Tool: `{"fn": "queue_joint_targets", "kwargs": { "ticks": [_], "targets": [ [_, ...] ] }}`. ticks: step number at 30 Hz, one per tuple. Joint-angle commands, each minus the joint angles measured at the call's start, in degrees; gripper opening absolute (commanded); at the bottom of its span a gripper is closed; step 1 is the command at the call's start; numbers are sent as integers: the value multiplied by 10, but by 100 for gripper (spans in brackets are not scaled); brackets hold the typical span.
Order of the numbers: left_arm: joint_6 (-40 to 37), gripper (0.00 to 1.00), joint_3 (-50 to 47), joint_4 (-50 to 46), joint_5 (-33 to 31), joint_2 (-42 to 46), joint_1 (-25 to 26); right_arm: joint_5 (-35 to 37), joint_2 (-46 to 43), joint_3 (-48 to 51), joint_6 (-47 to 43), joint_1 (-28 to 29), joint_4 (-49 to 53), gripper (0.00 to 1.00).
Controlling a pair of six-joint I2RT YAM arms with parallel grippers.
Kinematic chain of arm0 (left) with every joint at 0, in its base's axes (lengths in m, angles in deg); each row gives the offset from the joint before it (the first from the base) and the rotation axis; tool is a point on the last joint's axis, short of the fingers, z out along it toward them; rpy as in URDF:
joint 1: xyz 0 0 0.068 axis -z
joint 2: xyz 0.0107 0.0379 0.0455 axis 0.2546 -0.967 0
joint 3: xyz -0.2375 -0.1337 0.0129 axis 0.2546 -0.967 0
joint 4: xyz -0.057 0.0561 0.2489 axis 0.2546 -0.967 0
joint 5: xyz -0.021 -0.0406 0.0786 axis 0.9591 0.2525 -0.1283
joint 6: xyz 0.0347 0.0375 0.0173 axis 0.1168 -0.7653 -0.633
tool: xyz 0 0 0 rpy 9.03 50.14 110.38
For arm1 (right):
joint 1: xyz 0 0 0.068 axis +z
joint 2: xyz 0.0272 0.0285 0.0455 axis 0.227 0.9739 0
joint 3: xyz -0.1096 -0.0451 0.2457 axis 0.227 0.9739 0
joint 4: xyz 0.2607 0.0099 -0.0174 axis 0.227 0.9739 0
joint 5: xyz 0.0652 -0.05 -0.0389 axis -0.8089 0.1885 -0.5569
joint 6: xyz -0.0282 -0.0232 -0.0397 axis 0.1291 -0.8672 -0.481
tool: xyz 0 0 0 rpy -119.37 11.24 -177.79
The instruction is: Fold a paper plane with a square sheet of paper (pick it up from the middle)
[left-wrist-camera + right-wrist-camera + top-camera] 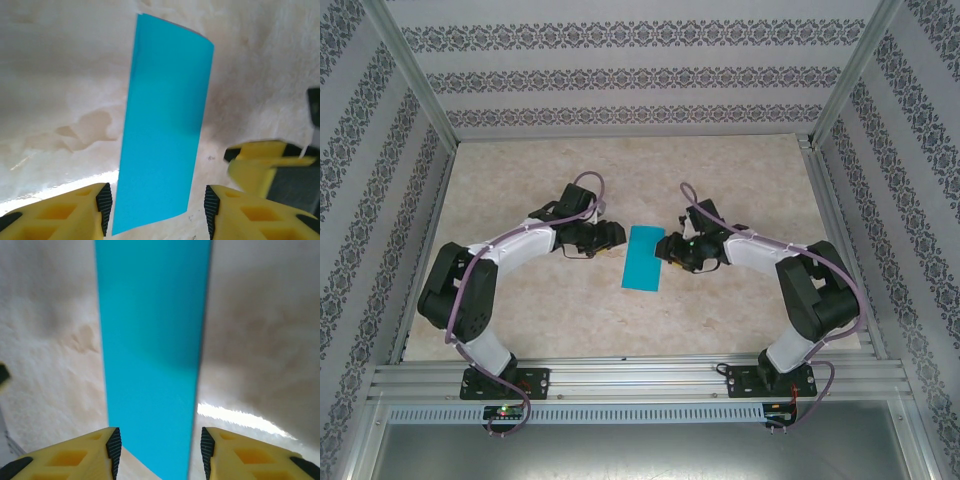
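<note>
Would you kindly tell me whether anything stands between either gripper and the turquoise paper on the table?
Nothing visible does. The turquoise paper lies flat on the marbled table, with the left gripper and right gripper facing it from either side, jaws parted, and no other object between.

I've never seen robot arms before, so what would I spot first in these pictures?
The bright turquoise paper jumps out first, a long strip lying in the middle of the pale table. Next come two black arms bending in from the sides, with the left gripper and right gripper flanking it. In the wrist views, yellow fingers stand open around the strip's near end.
</note>
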Motion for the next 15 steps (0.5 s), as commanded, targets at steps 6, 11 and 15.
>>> {"fn": "queue_joint_targets", "kwargs": {
  "ticks": [6, 11, 15],
  "targets": [
    [28, 59, 3, 48, 106, -57, -23, 23, 7, 6, 57, 35, -50, 44],
    [26, 60, 26, 34, 101, -83, -26, 19, 31, -12, 59, 37, -51, 43],
    [23, 60, 45, 25, 102, -104, -26, 20, 39, -22, 57, 37, -43, 42]
  ]
}}
